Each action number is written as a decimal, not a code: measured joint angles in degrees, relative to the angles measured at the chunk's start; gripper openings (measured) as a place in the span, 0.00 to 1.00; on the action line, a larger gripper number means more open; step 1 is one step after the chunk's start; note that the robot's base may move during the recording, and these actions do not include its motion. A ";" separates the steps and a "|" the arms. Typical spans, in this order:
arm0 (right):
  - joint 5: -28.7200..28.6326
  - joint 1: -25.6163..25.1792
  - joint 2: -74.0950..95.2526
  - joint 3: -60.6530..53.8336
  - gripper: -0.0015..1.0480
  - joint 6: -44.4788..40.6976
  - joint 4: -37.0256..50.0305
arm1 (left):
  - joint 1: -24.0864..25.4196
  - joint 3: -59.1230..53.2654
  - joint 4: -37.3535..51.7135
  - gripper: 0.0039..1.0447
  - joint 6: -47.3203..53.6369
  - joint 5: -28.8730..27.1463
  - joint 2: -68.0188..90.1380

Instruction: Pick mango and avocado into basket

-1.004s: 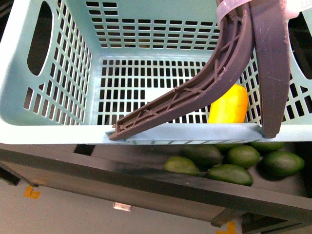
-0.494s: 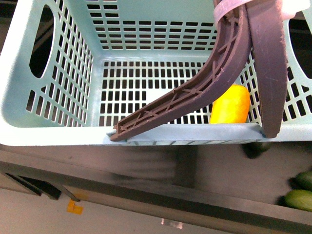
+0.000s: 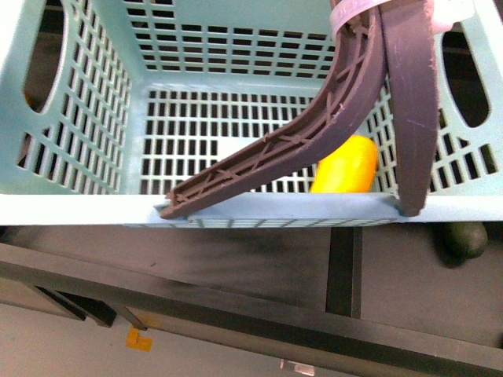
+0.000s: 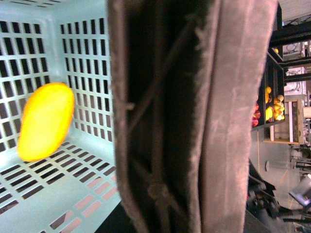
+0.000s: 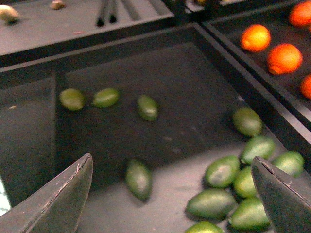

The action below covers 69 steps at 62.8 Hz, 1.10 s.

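Observation:
The teal basket fills the front view, hanging by its brown handles. The yellow mango lies on its floor at the right; it also shows in the left wrist view. My left gripper is shut on the basket's handle, which blocks its fingers from sight. My right gripper is open above a dark tray with several green avocados; they lie below its fingers. One avocado peeks out below the basket in the front view.
Dark shelf trays with raised black edges hold the fruit. Orange fruits lie in the neighbouring tray. A dark shelf front runs under the basket, with grey floor below. Distant fruit shelves show in the left wrist view.
The front view has swung: the avocados under the basket slid right and mostly out of sight, and the basket sits a little further left in the picture. The mango stays inside.

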 joint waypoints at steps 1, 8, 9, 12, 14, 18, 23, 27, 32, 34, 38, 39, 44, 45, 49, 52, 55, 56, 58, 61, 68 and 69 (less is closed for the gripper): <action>-1.53 -1.49 1.25 0.13 0.92 0.20 1.22 | -0.09 0.00 0.00 0.14 -0.02 0.04 0.00; -12.68 -9.88 9.40 2.32 0.92 -1.20 7.41 | -0.44 0.00 0.00 0.14 -0.22 0.92 0.04; -14.69 -11.56 11.39 2.86 0.92 -2.21 9.03 | -0.55 0.00 0.00 0.14 -0.20 1.07 0.04; -19.17 -14.93 15.76 4.13 0.92 -5.05 12.39 | -0.68 0.00 0.00 0.14 -0.20 1.22 0.04; -22.38 -17.20 19.04 5.27 0.92 -7.43 14.36 | -0.68 0.00 0.00 0.14 -0.24 1.31 0.04; -27.91 -21.07 25.97 7.58 0.92 -12.66 18.14 | -0.68 0.00 0.00 0.14 -0.55 1.25 0.04; -33.31 -24.37 35.78 10.32 0.92 -20.35 21.94 | -0.59 0.00 0.00 0.14 -0.57 0.50 0.04; -37.16 -25.66 41.79 11.85 0.92 -25.49 21.88 | -0.48 0.00 0.00 0.14 -0.46 -0.04 0.04; -41.62 -26.77 51.08 13.81 0.92 -34.05 21.14 | -0.39 0.00 0.00 0.14 -0.31 -0.44 0.04; -42.69 -26.95 54.29 14.75 0.92 -37.40 20.20 | -0.39 0.00 0.00 0.14 -0.31 -0.42 0.04; -44.33 -27.17 60.81 17.38 0.92 -44.15 17.68 | -0.39 0.00 0.00 0.14 -0.37 -0.20 0.04; -44.65 -27.17 62.49 18.29 0.92 -45.44 16.92 | -0.39 0.00 0.00 0.14 -0.37 -0.11 0.04; -45.48 -26.86 67.67 21.90 0.92 -50.40 14.08 | -0.39 0.00 0.00 0.14 -0.37 0.22 0.04; -45.51 -26.77 68.32 22.45 0.92 -50.97 13.70 | -0.39 0.00 0.00 0.14 -0.37 0.28 0.04; -45.51 -26.23 71.52 25.35 0.92 -53.70 11.58 | -0.39 0.00 0.00 0.14 -0.37 0.66 0.04; -45.55 -25.38 74.40 28.15 0.92 -55.43 9.77 | -0.39 0.00 0.00 0.14 -0.39 0.76 0.04; -45.86 -24.13 77.57 31.17 0.92 -57.68 7.52 | -0.42 0.00 0.00 0.14 -0.44 0.83 0.04; -45.90 -23.89 78.07 31.65 0.92 -57.92 7.15 | -0.42 0.00 0.00 0.14 -0.42 0.83 0.04; -45.88 -23.21 79.52 33.03 0.92 -58.42 6.21 | -0.42 0.00 0.00 0.14 -0.44 0.81 0.04; -45.88 -22.29 81.37 34.73 0.92 -58.84 5.35 | -0.42 0.00 0.00 0.14 -0.42 0.72 0.04; -45.75 -20.48 85.20 38.53 0.92 -58.82 4.15 | -0.39 0.00 0.00 0.14 -0.39 0.35 0.04; -45.68 -20.31 85.55 38.95 0.92 -58.64 4.11 | -0.39 0.00 0.00 0.14 -0.39 0.28 0.04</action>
